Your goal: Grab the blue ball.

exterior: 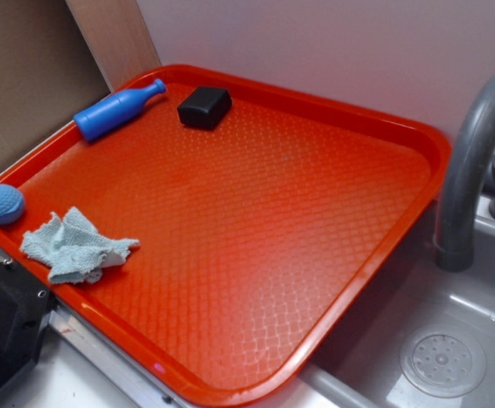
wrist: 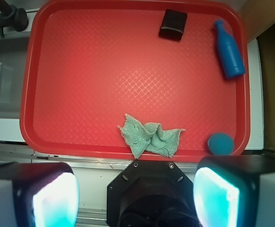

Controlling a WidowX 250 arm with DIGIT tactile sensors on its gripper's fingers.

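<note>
The blue ball [exterior: 2, 204] is small, round and dimpled. It rests in the near-left corner of the red tray [exterior: 439, 144], against the rim. In the wrist view the ball [wrist: 220, 143] lies at the tray's [wrist: 26, 94] lower right corner, just above my right finger pad [wrist: 218, 198]. My gripper [wrist: 135, 196] hangs high above and back from the tray's near edge. It is open, with its fingers far apart and nothing between them. The exterior view does not show the gripper.
A crumpled pale blue-grey cloth [exterior: 76, 246] [wrist: 151, 137] lies right beside the ball. A long blue bottle toy [exterior: 116, 110] [wrist: 228, 49] and a black block [exterior: 204, 107] [wrist: 173, 24] sit at the tray's far edge. A grey faucet [exterior: 473, 153] and sink [exterior: 452, 357] stand right of it. The black robot base [exterior: 1, 323] is near left.
</note>
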